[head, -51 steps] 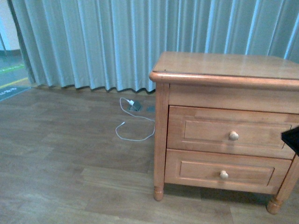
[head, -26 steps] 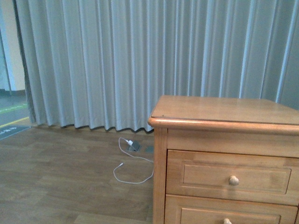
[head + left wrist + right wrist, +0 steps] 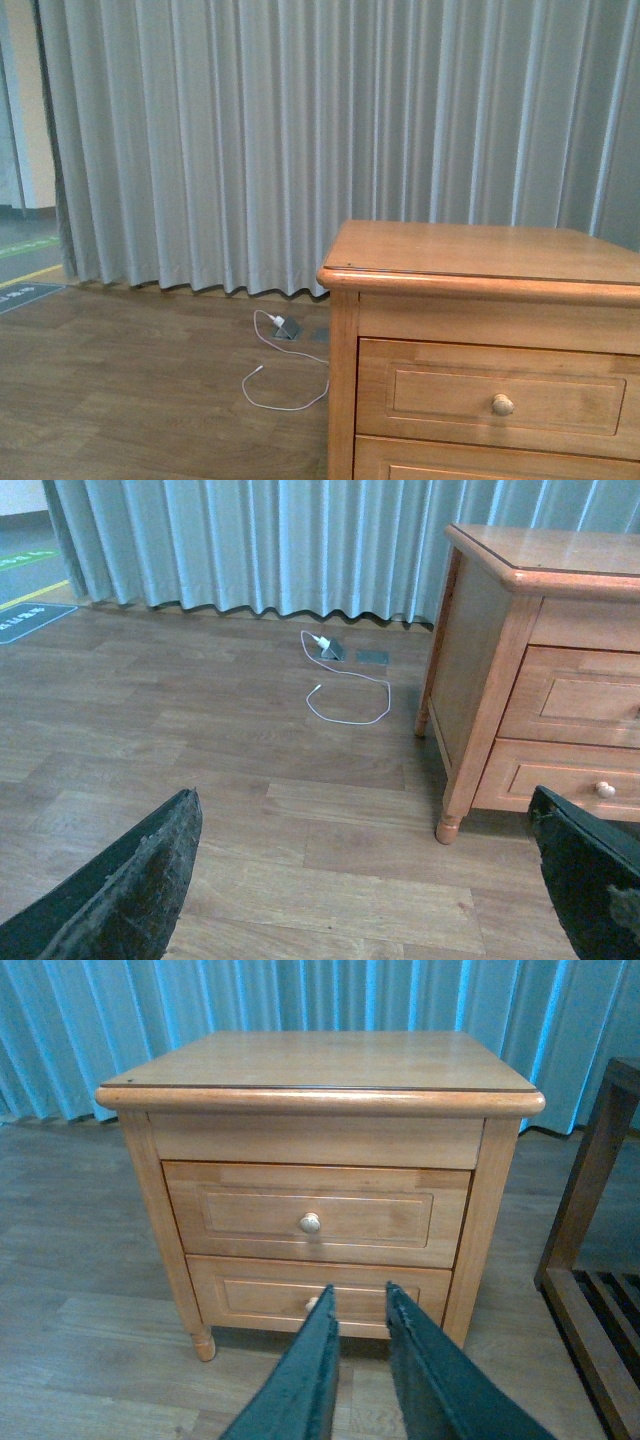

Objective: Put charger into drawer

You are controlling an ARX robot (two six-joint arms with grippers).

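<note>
The charger is in view in the front and left wrist frames. The drawer [image 3: 500,400] is the upper one of a honey-wood nightstand [image 3: 480,250]; it is closed, with one round knob [image 3: 311,1223]. It also shows in the left wrist view, drawer [image 3: 590,695]. My right gripper [image 3: 360,1295] is partly open with nothing in it, low in front of the nightstand and lined up with the lower drawer [image 3: 250,1295]. My left gripper [image 3: 365,820] is open and empty above bare floor, off the nightstand's side. Neither gripper shows in the front view.
The charger, a white adapter with a thin white cable [image 3: 285,328], lies on the wood floor by the grey curtain [image 3: 300,140]; the same adapter [image 3: 322,645] shows in the left wrist view. A dark wooden frame [image 3: 590,1250] stands close beside the nightstand.
The front view has risen: the nightstand sits lower in the picture, the lower drawer has dropped partly out of sight, and the dark shape at the right edge is gone.
</note>
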